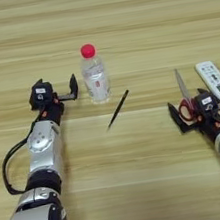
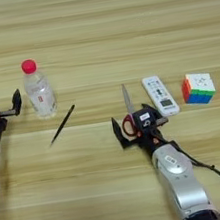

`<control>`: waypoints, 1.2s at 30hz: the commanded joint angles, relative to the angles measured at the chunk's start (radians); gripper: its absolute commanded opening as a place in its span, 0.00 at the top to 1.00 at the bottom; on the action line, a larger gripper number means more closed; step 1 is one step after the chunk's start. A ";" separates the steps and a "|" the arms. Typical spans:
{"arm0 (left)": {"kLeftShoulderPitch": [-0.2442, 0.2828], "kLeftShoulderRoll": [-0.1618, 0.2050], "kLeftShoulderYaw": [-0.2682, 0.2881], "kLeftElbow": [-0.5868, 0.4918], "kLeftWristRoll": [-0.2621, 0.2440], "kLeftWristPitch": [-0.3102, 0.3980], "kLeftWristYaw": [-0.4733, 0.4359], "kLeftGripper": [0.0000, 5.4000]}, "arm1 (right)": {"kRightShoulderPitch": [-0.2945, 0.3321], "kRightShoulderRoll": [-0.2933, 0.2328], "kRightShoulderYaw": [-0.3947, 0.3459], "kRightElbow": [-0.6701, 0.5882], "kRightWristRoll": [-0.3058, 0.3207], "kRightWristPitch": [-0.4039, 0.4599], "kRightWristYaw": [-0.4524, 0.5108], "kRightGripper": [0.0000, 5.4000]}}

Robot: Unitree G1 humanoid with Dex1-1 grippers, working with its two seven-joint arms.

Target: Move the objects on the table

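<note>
Right gripper [image 2: 135, 128] sits spread wide over the scissors [image 2: 128, 113] on the counter [image 2: 119, 29]; left gripper [image 1: 58, 92], wide, waits just left of the bottle [image 1: 95, 76].

Both arms reach forward, left end effector [image 1: 62, 91] and right end effector [image 2: 135, 125] spread wide.

Both arms are showing rounded silver shells with black joint bands. Black cables are looping beside each forearm. The left gripper [image 1: 58, 92] and right gripper [image 2: 135, 128] are wearing black fingers, small white labels and orange marks at the wrists.
</note>
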 commanded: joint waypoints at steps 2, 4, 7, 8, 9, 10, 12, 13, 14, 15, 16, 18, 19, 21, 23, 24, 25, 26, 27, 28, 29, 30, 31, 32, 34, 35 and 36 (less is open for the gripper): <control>-0.006 -0.002 -0.005 -0.006 0.011 -0.006 0.004 0.00 | 0.030 0.006 -0.013 -0.014 0.028 0.052 0.011 0.00; -0.006 -0.003 -0.005 -0.006 0.012 -0.006 0.005 0.00 | 0.032 0.009 -0.021 -0.022 0.044 0.072 0.012 0.00; -0.006 -0.003 -0.005 -0.007 0.012 -0.005 0.005 0.00 | 0.035 0.014 -0.031 -0.033 0.068 0.108 0.016 0.00; -0.005 -0.004 -0.005 -0.007 0.012 -0.005 0.005 0.00 | 0.037 0.015 -0.032 -0.039 0.074 0.123 0.019 0.00; -0.005 -0.004 -0.005 -0.008 0.012 -0.005 0.006 0.00 | 0.040 0.015 -0.032 -0.047 0.079 0.138 0.022 0.00; -0.005 -0.004 -0.005 -0.008 0.012 -0.005 0.006 0.00 | 0.043 0.014 -0.031 -0.055 0.081 0.155 0.024 0.00; -0.005 -0.005 -0.005 -0.008 0.013 -0.005 0.007 0.00 | 0.047 0.013 -0.028 -0.065 0.086 0.181 0.027 0.00; -0.006 -0.005 -0.006 -0.008 0.013 -0.005 0.007 0.00 | 0.049 0.010 -0.025 -0.068 0.083 0.192 0.027 0.00; -0.006 -0.006 -0.006 -0.007 0.013 -0.005 0.008 0.00 | 0.050 0.010 -0.024 -0.071 0.084 0.203 0.027 0.00; -0.006 -0.006 -0.006 -0.007 0.014 -0.005 0.008 0.00 | 0.052 0.011 -0.024 -0.073 0.089 0.216 0.028 0.00; -0.006 -0.006 -0.006 -0.007 0.014 -0.005 0.008 0.00 | 0.053 0.012 -0.025 -0.075 0.093 0.228 0.029 0.00; -0.007 -0.006 -0.006 -0.007 0.014 -0.005 0.009 0.00 | 0.054 0.013 -0.027 -0.080 0.099 0.251 0.029 0.00; -0.007 -0.007 -0.006 -0.006 0.014 -0.005 0.009 0.00 | 0.055 0.013 -0.028 -0.080 0.102 0.260 0.030 0.00; -0.007 -0.007 -0.006 -0.005 0.015 -0.006 0.009 0.00 | 0.058 0.013 -0.028 -0.080 0.104 0.269 0.034 0.00; -0.007 -0.007 -0.006 -0.005 0.015 -0.006 0.009 0.00 | 0.060 0.011 -0.024 -0.079 0.098 0.267 0.037 0.00; -0.007 -0.007 -0.006 -0.005 0.015 -0.006 0.010 0.00 | 0.060 0.009 -0.021 -0.079 0.092 0.266 0.037 0.00; -0.007 -0.007 -0.006 -0.005 0.015 -0.006 0.010 0.00 | 0.061 0.007 -0.017 -0.079 0.086 0.265 0.039 0.00; -0.007 -0.007 -0.006 -0.005 0.015 -0.006 0.010 0.00 | 0.062 0.003 -0.010 -0.078 0.079 0.266 0.042 0.00; -0.007 -0.007 -0.006 -0.005 0.015 -0.006 0.010 0.00 | 0.064 0.001 -0.004 -0.078 0.072 0.266 0.042 0.00; -0.007 -0.007 -0.006 -0.005 0.015 -0.006 0.010 0.00 | 0.066 -0.001 0.000 -0.078 0.067 0.266 0.042 0.00; -0.007 -0.008 -0.006 -0.006 0.015 -0.006 0.010 0.00 | 0.068 -0.002 0.002 -0.077 0.065 0.267 0.042 0.00; -0.007 -0.008 -0.006 -0.006 0.016 -0.006 0.011 0.00 | 0.069 -0.003 0.003 -0.077 0.063 0.268 0.041 0.00; -0.007 -0.008 -0.006 -0.005 0.016 -0.006 0.011 0.00 | 0.069 -0.004 0.004 -0.077 0.062 0.269 0.040 0.00; -0.007 -0.008 -0.006 -0.005 0.016 -0.006 0.011 0.00 | 0.069 -0.004 0.004 -0.077 0.061 0.270 0.039 0.00; -0.008 -0.009 -0.006 -0.005 0.016 -0.006 0.012 0.00 | 0.070 -0.007 0.005 -0.078 0.057 0.271 0.037 0.00; -0.009 -0.009 -0.007 -0.004 0.016 -0.006 0.012 0.00 | 0.070 -0.009 0.005 -0.078 0.056 0.272 0.037 0.00; -0.009 -0.010 -0.007 -0.004 0.016 -0.006 0.013 0.00 | 0.070 -0.010 0.005 -0.077 0.056 0.273 0.038 0.00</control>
